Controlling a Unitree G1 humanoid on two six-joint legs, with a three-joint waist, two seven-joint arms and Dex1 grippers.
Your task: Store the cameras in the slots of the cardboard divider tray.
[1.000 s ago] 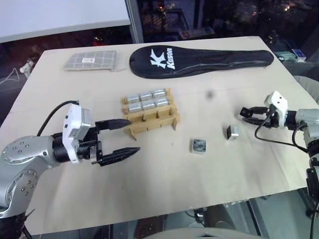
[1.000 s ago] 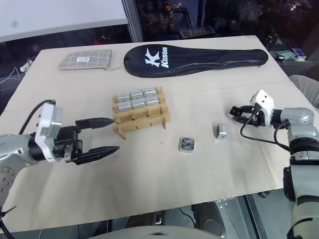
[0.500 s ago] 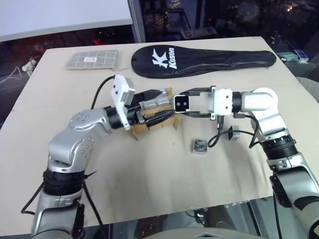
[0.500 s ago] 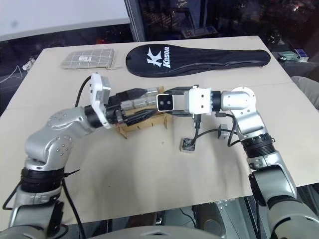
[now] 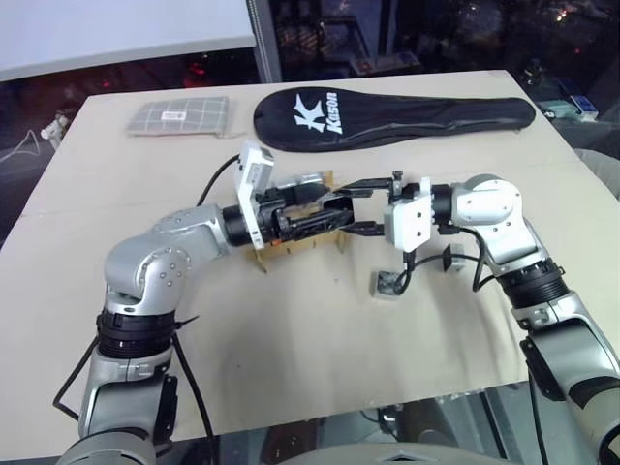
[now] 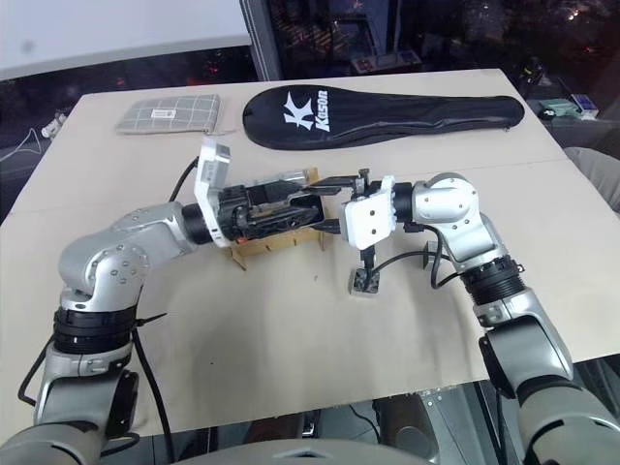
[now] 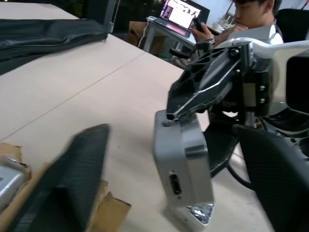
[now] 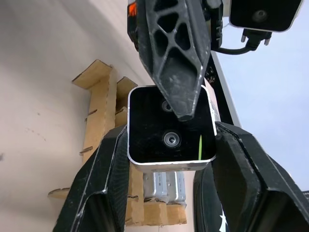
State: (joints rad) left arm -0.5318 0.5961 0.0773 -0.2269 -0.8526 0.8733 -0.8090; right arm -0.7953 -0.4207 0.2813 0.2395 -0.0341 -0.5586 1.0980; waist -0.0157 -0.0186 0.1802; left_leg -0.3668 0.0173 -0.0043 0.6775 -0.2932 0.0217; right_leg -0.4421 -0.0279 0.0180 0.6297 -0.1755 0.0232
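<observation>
My right gripper (image 8: 171,140) is shut on a silver camera (image 7: 181,154) with a black lens face, held in the air just right of the cardboard divider tray (image 5: 260,254). My left gripper (image 7: 178,145) reaches across the tray and stands open with one finger on either side of that camera, a gap on each side. The tray's back slots hold several silver cameras (image 5: 305,180). Two loose cameras lie on the table to the right, one with a speckled face (image 5: 387,284) and one further right (image 5: 453,260) beside the right arm's cable.
A long black racket cover (image 5: 387,111) lies at the back of the table and a grey checked pouch (image 5: 179,116) at the back left. A seated person (image 7: 251,14) and a laptop (image 7: 183,14) are beyond the table's right edge.
Both arms have swung in from the table's sides and met at the tray's right end. The right wrist has rolled with the camera. The left fingers have drawn closer together.
</observation>
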